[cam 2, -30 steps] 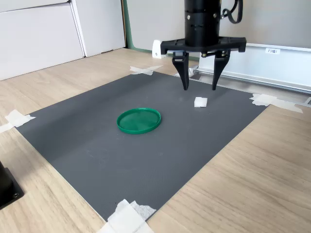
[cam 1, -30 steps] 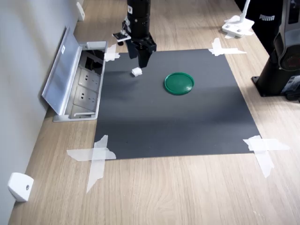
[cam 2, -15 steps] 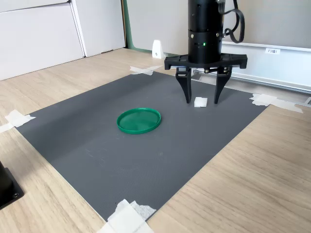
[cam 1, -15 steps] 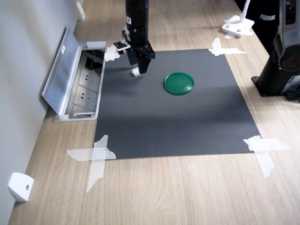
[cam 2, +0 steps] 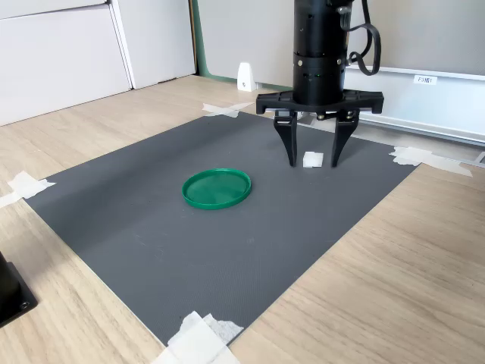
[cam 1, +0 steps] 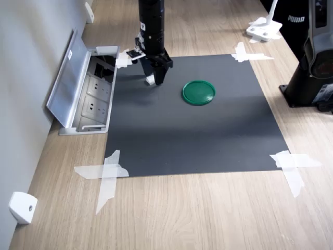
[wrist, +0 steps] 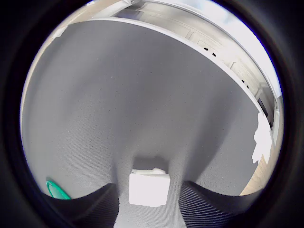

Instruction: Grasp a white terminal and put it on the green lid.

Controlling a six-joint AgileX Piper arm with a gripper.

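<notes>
White terminal [cam 2: 312,159] on mat | between spread tool [cam 2: 312,162] fingers | green lid [cam 2: 217,188] apart

The white terminal [cam 2: 312,159] is lying on the mat [cam 2: 151,227] between the gripper's [cam 2: 312,162] spread fingertips, to the second exterior view's right of the green lid [cam 2: 217,188].

Soft, even light — wrist view fisheye-warped, black-vignetted.

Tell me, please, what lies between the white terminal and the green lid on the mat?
Nothing but bare dark mat, apart from one end effector finger beside the white terminal, as the second exterior view shows; the green lid lies apart.
</notes>
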